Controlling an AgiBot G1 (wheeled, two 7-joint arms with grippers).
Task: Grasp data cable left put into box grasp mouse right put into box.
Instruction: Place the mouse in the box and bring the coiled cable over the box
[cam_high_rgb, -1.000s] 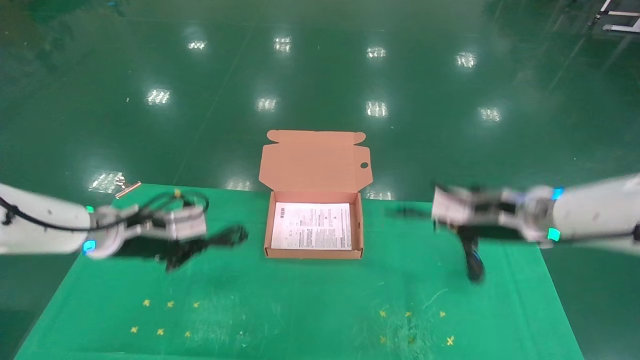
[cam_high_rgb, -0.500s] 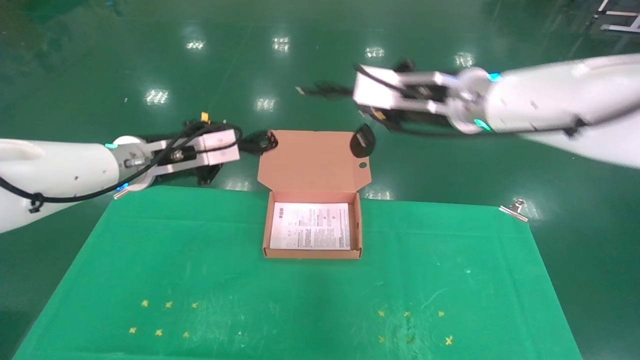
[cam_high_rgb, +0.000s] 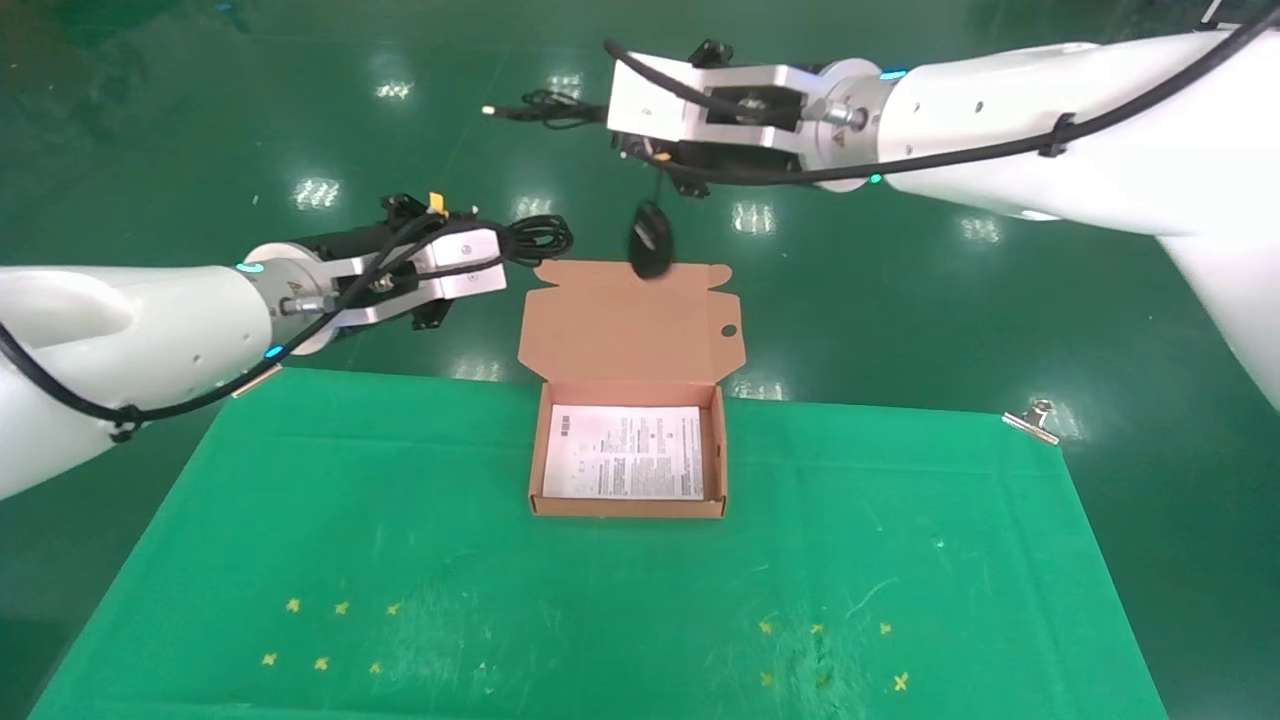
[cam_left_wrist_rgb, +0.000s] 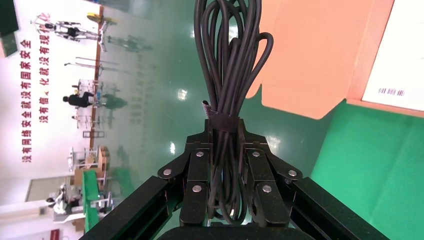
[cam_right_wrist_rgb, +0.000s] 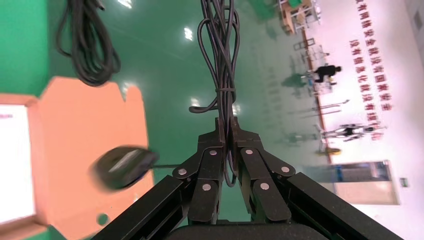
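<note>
While both loads hang clear of the box: left gripper clamps the data cable beside the lid; right gripper pinches the cord, mouse dangling above the lid for lowering.

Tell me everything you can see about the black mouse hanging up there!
The mouse is small, black, oval and smooth, probably plastic. It touches no surface: it dangles in the air on its thin black cord, just above the far edge of the open lid of the box. The right gripper is shut on the bundled cord, not on the mouse's body. The cord's plug end sticks out past the gripper. The mouse looks blurred in the right wrist view, so it may be swinging.
</note>
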